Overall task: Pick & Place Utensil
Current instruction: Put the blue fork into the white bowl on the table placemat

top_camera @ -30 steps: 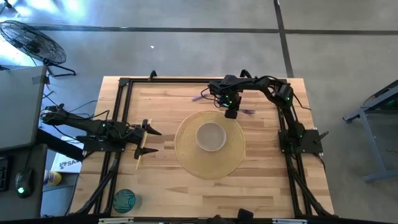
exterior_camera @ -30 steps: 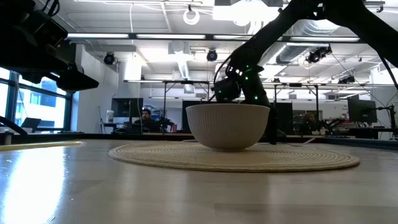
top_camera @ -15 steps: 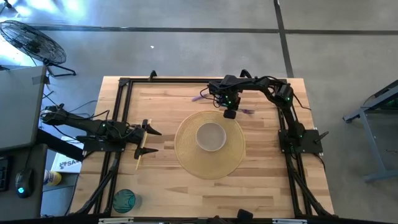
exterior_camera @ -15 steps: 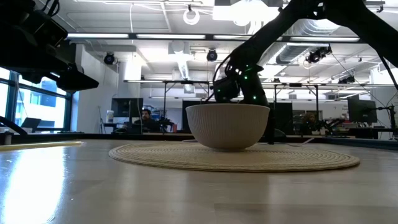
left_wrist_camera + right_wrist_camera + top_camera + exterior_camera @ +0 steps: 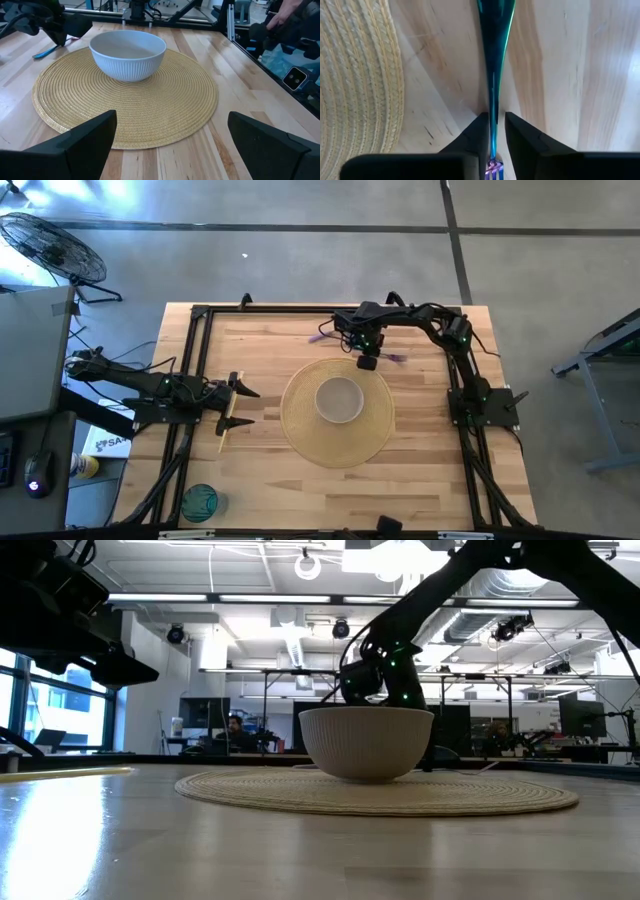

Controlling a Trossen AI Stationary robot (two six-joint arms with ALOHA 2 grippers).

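Note:
My right gripper (image 5: 367, 362) stands at the far rim of the round woven placemat (image 5: 338, 412), part open around an iridescent blue-purple utensil (image 5: 495, 45). In the high view, a purple end (image 5: 397, 358) of that utensil shows, right of the fingers. Its other end (image 5: 322, 335) lies on the wood farther left. A white ribbed bowl (image 5: 339, 400) sits on the middle of the placemat. My left gripper (image 5: 240, 405) waits open over the table's left side, facing the bowl (image 5: 128, 52). My right gripper has the utensil between its two fingers (image 5: 480, 130) at the narrow neck (image 5: 493, 107) just above the tined end (image 5: 492, 172). The handle runs straight out ahead of the fingers over the bare wood beside the placemat's rim (image 5: 365, 75). It is not lifted clear.
A teal glass (image 5: 199, 502) stands near the table's near left corner. A pale wooden strip (image 5: 227, 425) lies below my left gripper. Black frame rails (image 5: 190, 360) run along the left, right and far sides. Bare wood lies near of the placemat.
My right gripper has drifted a little toward the table's left edge, staying part open around the utensil. The bowl and placemat have stayed put.

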